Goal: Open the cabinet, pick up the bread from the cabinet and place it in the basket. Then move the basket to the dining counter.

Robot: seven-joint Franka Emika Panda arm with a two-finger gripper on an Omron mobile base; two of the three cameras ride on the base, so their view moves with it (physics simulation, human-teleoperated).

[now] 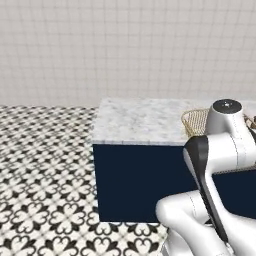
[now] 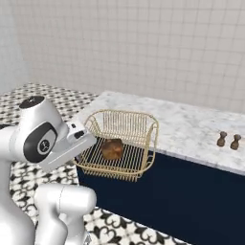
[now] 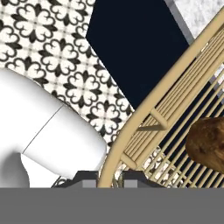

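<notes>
Golden wire basket [image 2: 122, 143] sits at the centre of the right base view, hanging partly over the near edge of the marbled dining counter [image 2: 191, 127]. The brown bread [image 2: 112, 149] lies inside it. At the bottom centre of the hand view, the gripper [image 3: 109, 178] is clamped tight on the basket's rim. The basket likely needs carrying further onto the stone, kept level so the roll stays in, and set fully down before the grip is let go.
</notes>
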